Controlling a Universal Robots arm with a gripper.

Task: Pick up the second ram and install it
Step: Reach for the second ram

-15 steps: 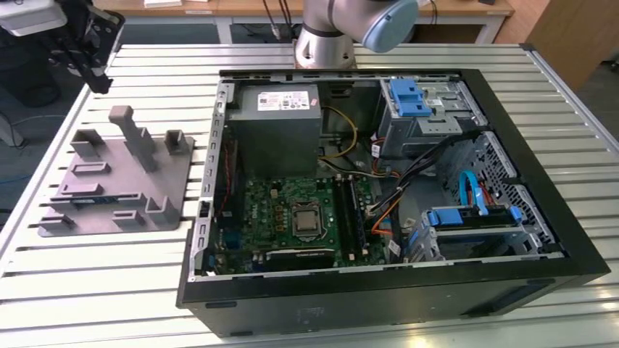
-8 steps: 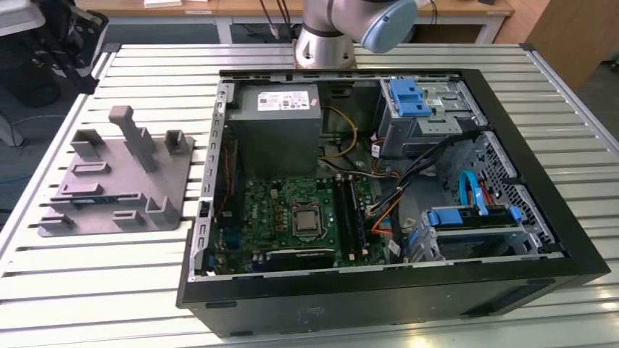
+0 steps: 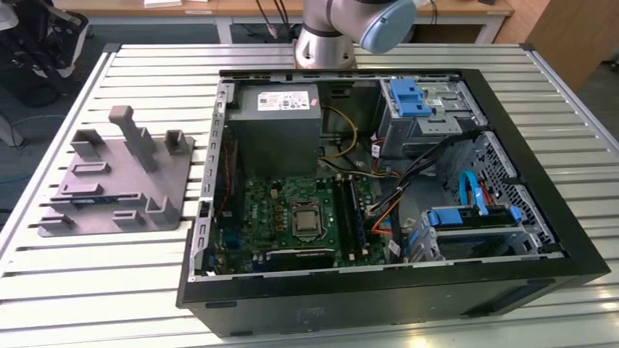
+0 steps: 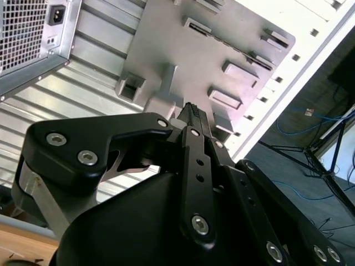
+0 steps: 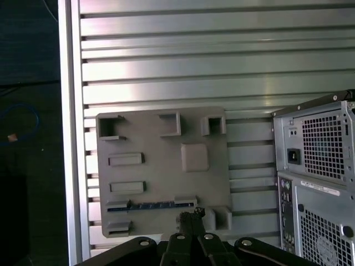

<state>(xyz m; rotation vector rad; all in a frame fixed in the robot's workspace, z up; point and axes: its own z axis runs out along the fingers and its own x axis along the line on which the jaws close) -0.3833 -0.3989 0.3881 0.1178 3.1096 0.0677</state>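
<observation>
A slatted aluminium table [image 3: 106,290] carries everything. On it lies one open black computer case [image 3: 387,304] with its green motherboard [image 3: 275,210] facing up, and the base of the one robot arm [image 3: 329,36] stands just behind the case. On the exterior view's left, apart from the case, sits one grey holder plate [image 3: 116,181] with upright pegs and blocks.

The second ram [image 3: 97,197] is on that plate, in the part nearer the camera in the exterior view. One such stick shows on the plate. In the first wrist view the second ram [image 5: 158,205] is a long, very thin dark-blue strip seen edge-on, standing in a shallow slot between two low grey blocks. Its chips and sticker cannot be made out from this angle. I cannot tell whether a stick already sits in the motherboard's long black slots.

The gripper [image 5: 191,215] hangs above the holder plate [image 5: 161,144] — its black fingers are drawn together at the tips, with no gap seen between them and nothing held. In the first wrist view the tips line up near one end of the blue stick, without touching it. In the second wrist view the gripper [image 4: 191,111] points down at the plate [image 4: 166,33] from well above it.
</observation>
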